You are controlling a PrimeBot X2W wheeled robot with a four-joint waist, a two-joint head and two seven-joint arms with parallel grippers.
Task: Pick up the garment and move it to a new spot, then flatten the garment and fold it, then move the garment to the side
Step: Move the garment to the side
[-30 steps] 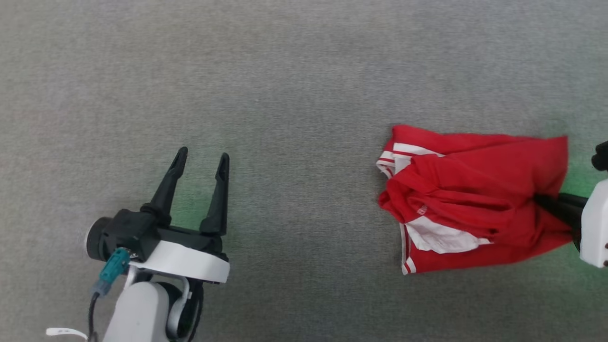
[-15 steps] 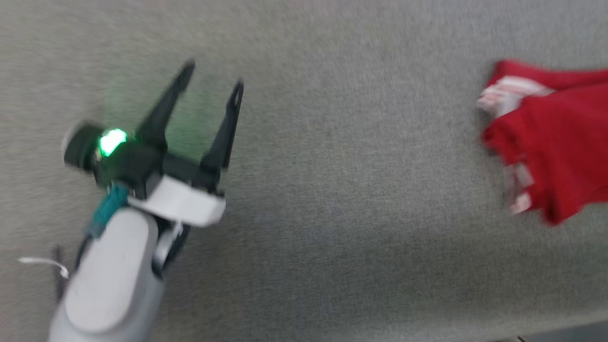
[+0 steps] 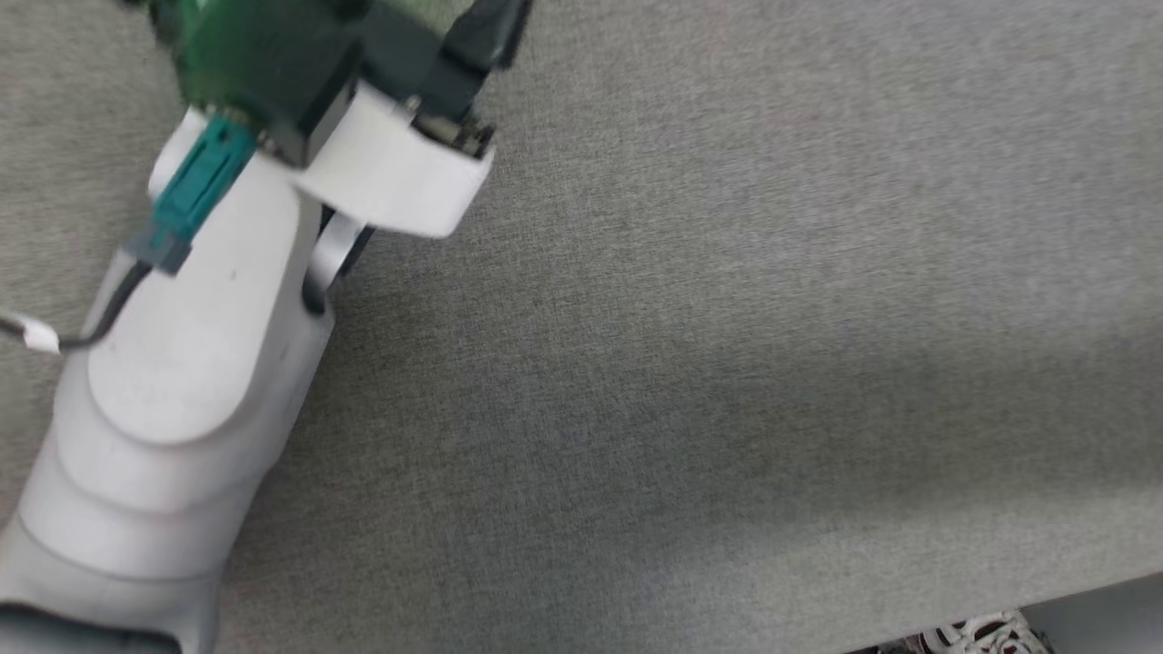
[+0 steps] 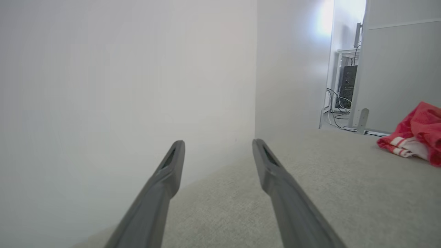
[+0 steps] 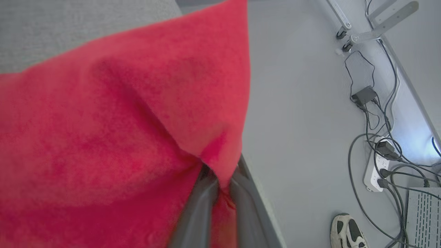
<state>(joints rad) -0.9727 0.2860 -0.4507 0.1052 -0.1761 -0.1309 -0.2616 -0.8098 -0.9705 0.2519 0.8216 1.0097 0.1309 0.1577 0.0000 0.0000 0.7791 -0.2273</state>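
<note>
The right gripper (image 5: pixel 220 186) is pinched shut on a fold of the red garment (image 5: pixel 120 137). The cloth bunches up from between its fingers and spreads ahead of them and off to their left. A second ago the head view had the garment lying crumpled on the grey surface (image 3: pixel 727 363), with this same grip on its edge. Since then that whole picture has swung, so the camera has turned, and it now looks at bare surface beside the pale left forearm (image 3: pixel 182 381). To the right of the right gripper's fingers lie the floor (image 5: pixel 303 120), a tangle of cables (image 5: pixel 375 144) and a shoe (image 5: pixel 346 231). This suggests the robot is turning its body with the garment in its grasp. The left gripper (image 4: pixel 217 146) stands wide open and holds nothing. From it the garment is well off to the right, its striped white band low against the surface. The carry to a new spot looks under way. The garment is not yet laid down, so flattening and folding are still to come, and the free left gripper looks ready to help spread it.
</note>
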